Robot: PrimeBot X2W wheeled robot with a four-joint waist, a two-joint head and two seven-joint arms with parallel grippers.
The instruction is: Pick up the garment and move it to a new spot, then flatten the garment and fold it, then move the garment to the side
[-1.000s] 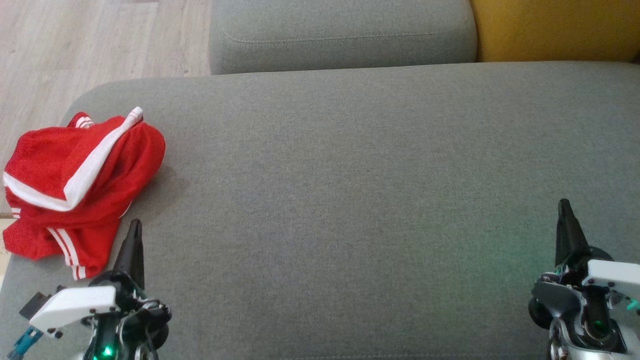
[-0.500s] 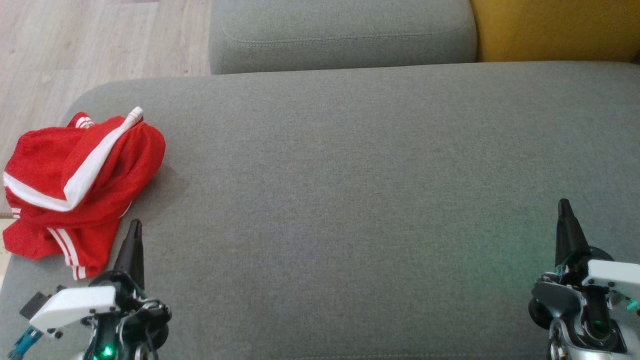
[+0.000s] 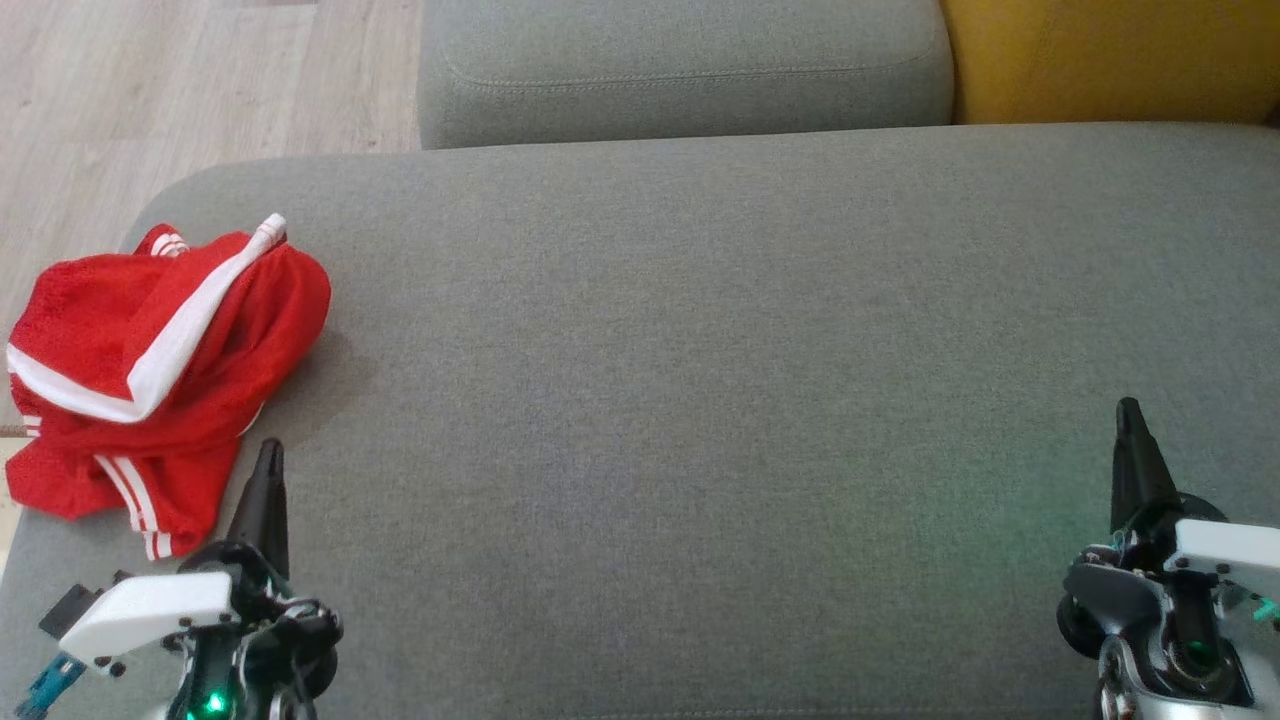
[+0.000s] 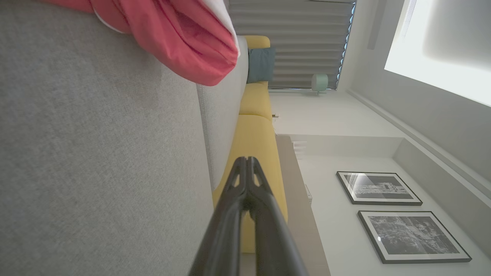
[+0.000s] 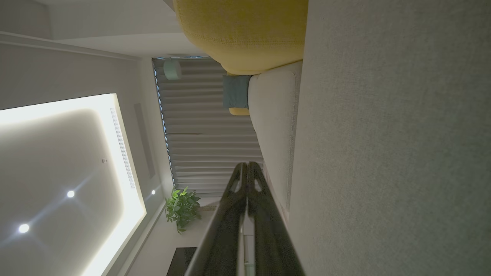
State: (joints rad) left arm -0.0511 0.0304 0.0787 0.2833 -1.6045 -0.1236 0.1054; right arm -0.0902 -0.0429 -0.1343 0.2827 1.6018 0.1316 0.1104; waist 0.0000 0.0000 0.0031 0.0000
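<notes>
The red jersey (image 3: 170, 370) lies crumpled at the left end of the grey sofa seat (image 3: 700, 400); the left hand (image 3: 268, 452), clenched and empty, sits just beside it. The right hand (image 3: 1128, 412), likewise clenched, is well apart.

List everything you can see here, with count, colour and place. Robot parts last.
jersey: one, red with white stripes, crumpled at the seat's left end
seat: one, grey, across the head view
grey cushion: one, grey, behind the seat
yellow cushion: one, yellow, far right
floor: pale wood, far left
framed pictures: two, black frames, left wrist view
plant: one, green, beside the curtain
curtain: one, grey, right wrist view
left gripper: one, dark, shut, just right of the jersey
right gripper: one, dark, shut, over the seat's right end
</notes>
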